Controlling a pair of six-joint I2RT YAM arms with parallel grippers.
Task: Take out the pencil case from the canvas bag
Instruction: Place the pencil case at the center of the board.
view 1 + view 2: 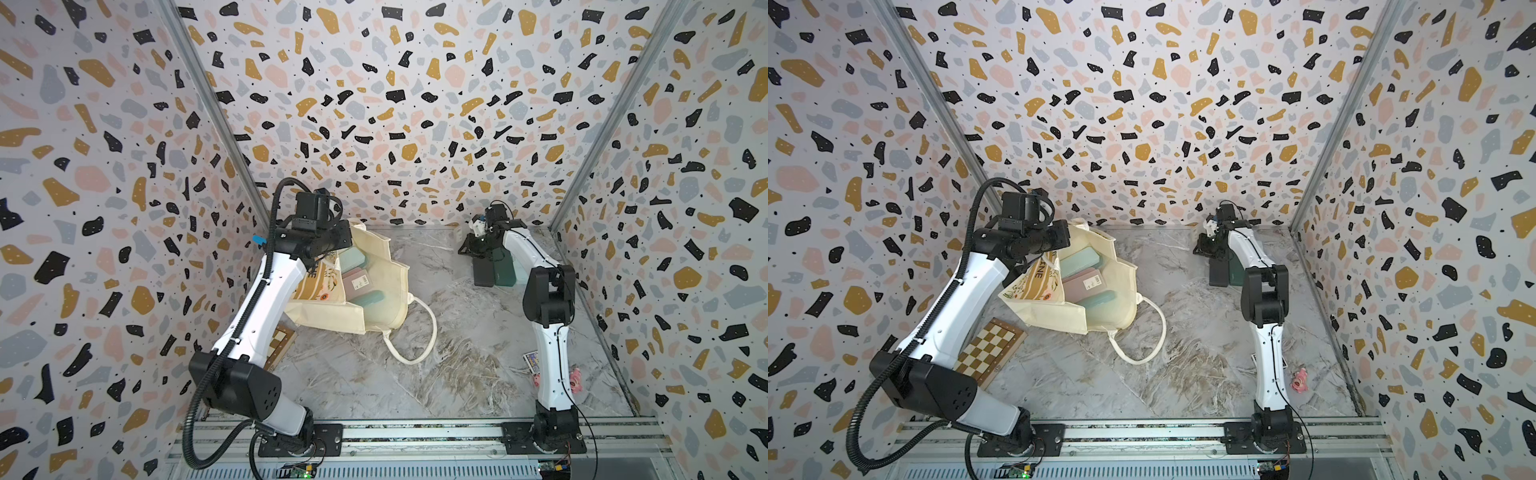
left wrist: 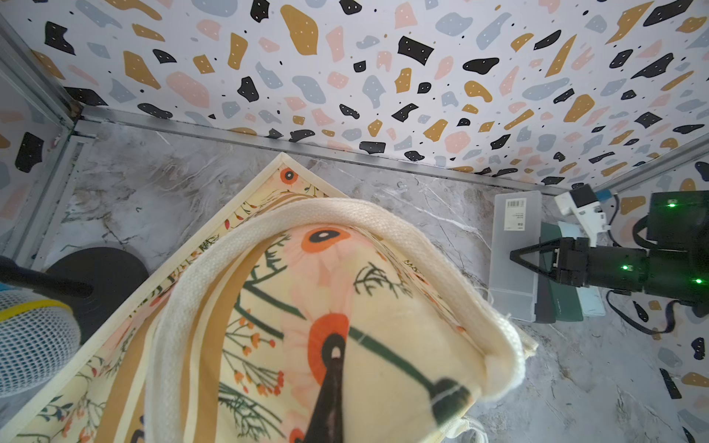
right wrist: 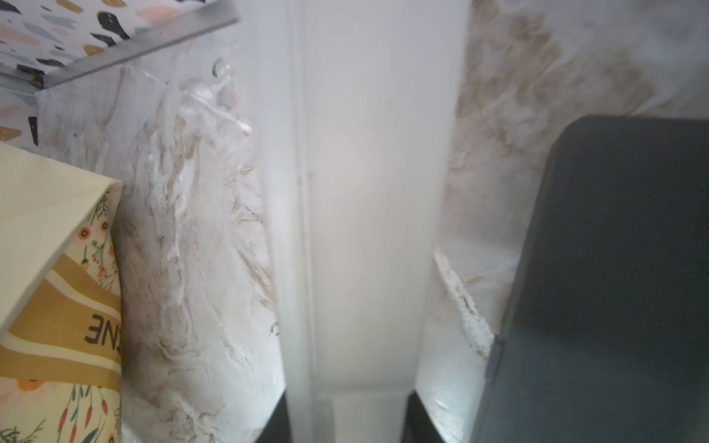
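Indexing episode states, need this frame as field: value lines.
bag: canvas bag lies on the marble table, mouth open
left gripper: shut on the canvas bag's edge, holding it up
in bag: teal case, pink case, second teal case
right gripper: shut on frosted pencil case, outside the bag near the far wall
beside it: dark green case
elsewhere: chessboard by the left arm, pink toy by the right arm
status: several cases out, three visible inside
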